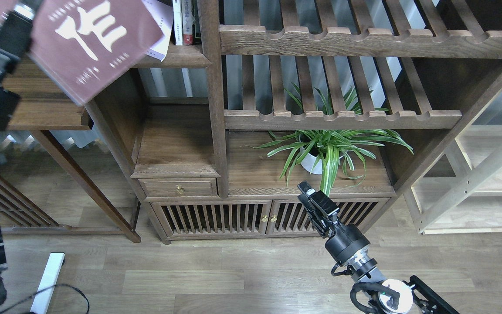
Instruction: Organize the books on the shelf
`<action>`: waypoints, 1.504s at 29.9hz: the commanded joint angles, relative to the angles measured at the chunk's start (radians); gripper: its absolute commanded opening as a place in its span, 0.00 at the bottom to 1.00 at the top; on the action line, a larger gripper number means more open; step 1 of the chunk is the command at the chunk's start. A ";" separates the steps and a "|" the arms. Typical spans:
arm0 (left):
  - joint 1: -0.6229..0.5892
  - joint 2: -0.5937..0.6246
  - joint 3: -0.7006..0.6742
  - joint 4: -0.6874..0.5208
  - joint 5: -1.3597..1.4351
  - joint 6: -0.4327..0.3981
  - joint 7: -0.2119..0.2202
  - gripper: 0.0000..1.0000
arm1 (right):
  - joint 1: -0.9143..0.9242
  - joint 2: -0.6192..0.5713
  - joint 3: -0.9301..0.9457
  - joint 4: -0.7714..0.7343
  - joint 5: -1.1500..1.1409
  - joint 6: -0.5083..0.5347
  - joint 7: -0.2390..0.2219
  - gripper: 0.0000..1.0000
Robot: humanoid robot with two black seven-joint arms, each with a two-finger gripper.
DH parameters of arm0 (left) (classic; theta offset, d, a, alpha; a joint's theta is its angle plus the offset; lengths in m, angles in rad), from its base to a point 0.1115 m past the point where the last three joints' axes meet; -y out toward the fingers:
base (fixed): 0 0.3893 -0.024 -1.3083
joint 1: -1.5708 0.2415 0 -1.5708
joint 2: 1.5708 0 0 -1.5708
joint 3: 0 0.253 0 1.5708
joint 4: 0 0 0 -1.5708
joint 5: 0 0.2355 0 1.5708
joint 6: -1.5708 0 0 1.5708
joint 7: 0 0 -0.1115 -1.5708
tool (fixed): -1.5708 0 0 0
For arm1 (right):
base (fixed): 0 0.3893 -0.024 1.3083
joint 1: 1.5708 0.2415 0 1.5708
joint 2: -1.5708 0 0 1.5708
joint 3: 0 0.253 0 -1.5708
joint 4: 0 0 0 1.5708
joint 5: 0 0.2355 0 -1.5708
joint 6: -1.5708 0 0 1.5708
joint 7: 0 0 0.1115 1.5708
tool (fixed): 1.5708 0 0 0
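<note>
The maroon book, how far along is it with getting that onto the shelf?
Done: a pale book lies on the shelf beside upright thin books. In hand: the left gripper carries the maroon book, tilted, in front of the shelf at the picture's top left. Left: setting it down. The right gripper hangs low, holding nothing.

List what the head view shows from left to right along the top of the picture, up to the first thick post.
Left gripper → maroon book → pale book → thin upright books → bookcase post.
</note>
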 commanded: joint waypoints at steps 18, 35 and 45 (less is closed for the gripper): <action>-0.213 0.000 0.134 0.074 0.445 0.000 0.000 0.00 | 0.016 0.026 0.000 0.014 0.004 0.000 0.002 0.59; -0.238 0.060 0.263 0.085 0.448 0.000 0.000 0.00 | 0.010 0.014 0.000 0.034 0.004 0.000 0.002 0.59; -0.236 0.129 0.232 0.045 0.348 0.000 0.000 0.00 | 0.007 0.017 -0.026 0.034 0.004 0.000 0.002 0.59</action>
